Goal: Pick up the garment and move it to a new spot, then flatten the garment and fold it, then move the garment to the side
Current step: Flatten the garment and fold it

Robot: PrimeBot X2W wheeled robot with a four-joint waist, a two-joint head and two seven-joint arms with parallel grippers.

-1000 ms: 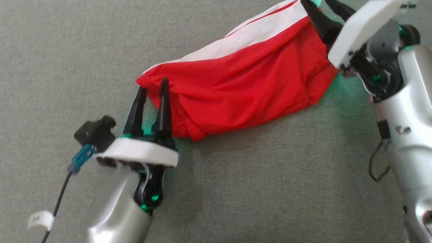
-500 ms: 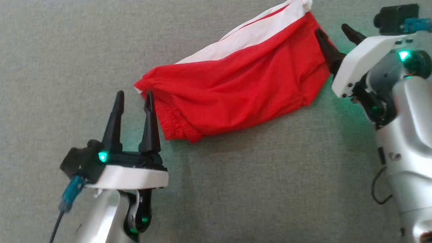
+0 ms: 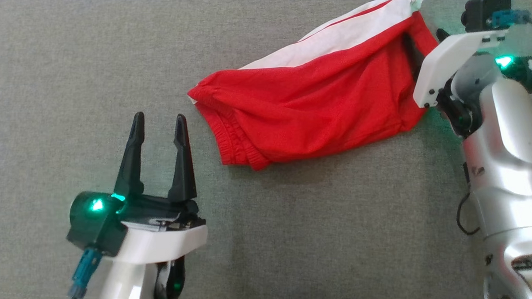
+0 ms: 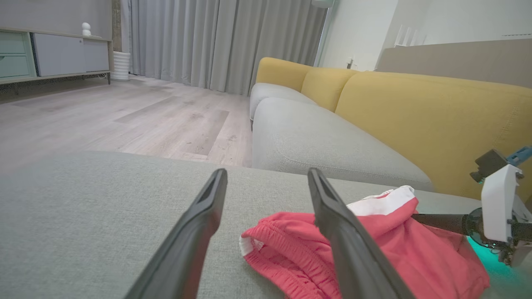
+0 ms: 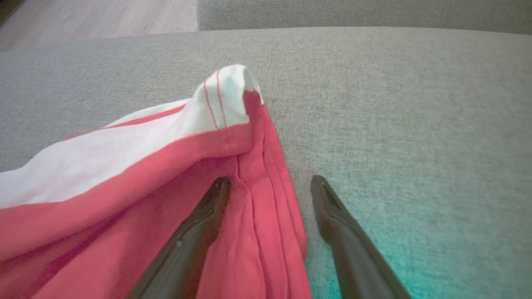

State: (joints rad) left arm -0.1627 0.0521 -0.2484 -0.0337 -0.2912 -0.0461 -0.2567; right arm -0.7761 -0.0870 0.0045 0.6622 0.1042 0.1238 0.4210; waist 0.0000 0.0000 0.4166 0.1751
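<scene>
The garment (image 3: 317, 103), red shorts with a white side stripe, lies loosely folded on the grey cushion (image 3: 295, 237). My left gripper (image 3: 158, 118) stands open a little to the left of the elastic waistband and clear of the cloth; in the left wrist view its fingers (image 4: 267, 174) frame bare cushion, with the garment (image 4: 415, 249) at the right. My right gripper (image 3: 423, 37) is open at the garment's far right hem. In the right wrist view its jaws (image 5: 270, 182) straddle that hem, one finger over the red cloth (image 5: 124, 174), the other over the cushion.
The cushion stretches wide on all sides of the garment. In the left wrist view a yellow sofa back (image 4: 415, 112) rises behind it, another grey seat (image 4: 316, 141) lies beyond, and a wooden floor (image 4: 104, 120) drops off past the cushion's far edge.
My left gripper has drawn back from the waistband corner and stands apart from it. My right gripper has left the top corner and come down to the right hem. The camera has shifted slightly.
</scene>
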